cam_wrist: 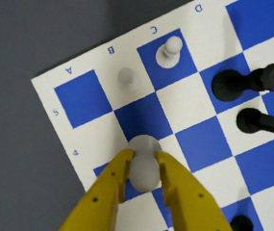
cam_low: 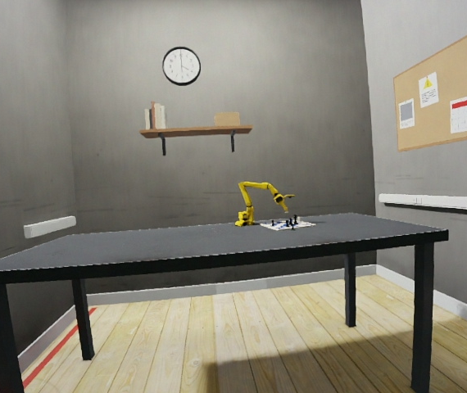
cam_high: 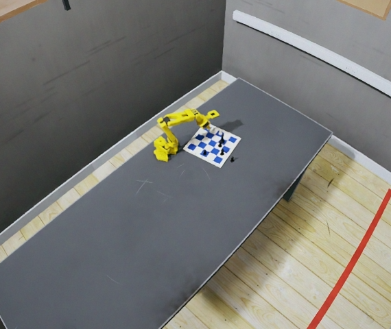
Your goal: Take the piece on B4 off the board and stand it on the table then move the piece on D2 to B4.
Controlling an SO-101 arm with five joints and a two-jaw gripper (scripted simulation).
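My gripper (cam_wrist: 143, 175) is shut on a white pawn-like piece (cam_wrist: 143, 166) and holds it above the blue and white board (cam_wrist: 185, 111). In the wrist view the piece hangs over the near edge of the empty blue square B4 (cam_wrist: 143, 120). Two white pieces stand on B5 (cam_wrist: 127, 79) and C5 (cam_wrist: 167, 52). In the top view the yellow arm (cam_high: 183, 120) reaches over the far side of the board (cam_high: 212, 144). A small black piece (cam_high: 232, 160) sits on the table just off the board's right edge.
Black pieces (cam_wrist: 249, 82) (cam_wrist: 261, 122) stand on the squares to the right of the gripper, and another (cam_wrist: 242, 223) shows at the lower edge. The arm's base (cam_high: 163, 149) stands left of the board. In the exterior view the board (cam_low: 284, 224) lies near the table's far side.
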